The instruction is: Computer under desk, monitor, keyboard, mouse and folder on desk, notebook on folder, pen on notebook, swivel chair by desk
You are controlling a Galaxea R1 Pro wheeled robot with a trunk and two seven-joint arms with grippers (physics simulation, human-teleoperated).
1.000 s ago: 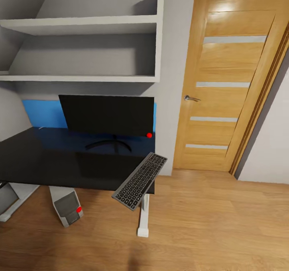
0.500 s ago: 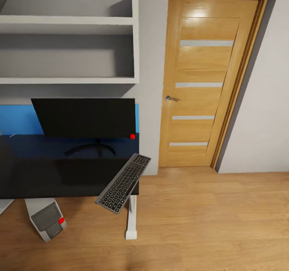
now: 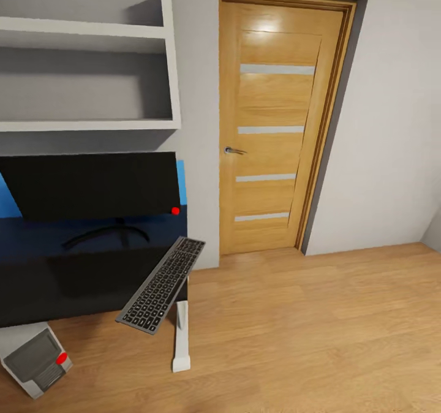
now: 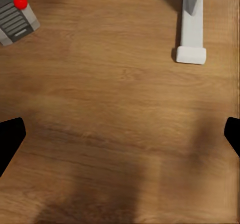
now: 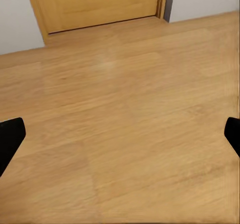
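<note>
Both arms point down at the wooden floor (image 5: 130,134), left gripper (image 4: 120,134) near the computer (image 4: 15,12) and right gripper (image 5: 120,134) spread wide, holding nothing.

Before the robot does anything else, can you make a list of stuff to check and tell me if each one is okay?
1. Monitor on the desk: ok, it stands upright on the black top.
2. Computer under the desk: ok, it sits on the floor below the desk edge.
3. Keyboard lying safely on the desk: not ok, it is angled and sticks out past the desk corner.
4. Left gripper free: ok, fingers wide apart, nothing between them, just wooden floor.
5. Right gripper free: ok, open over bare floor.
6. Mouse, folder, notebook, pen and chair in place: cannot tell.
</note>
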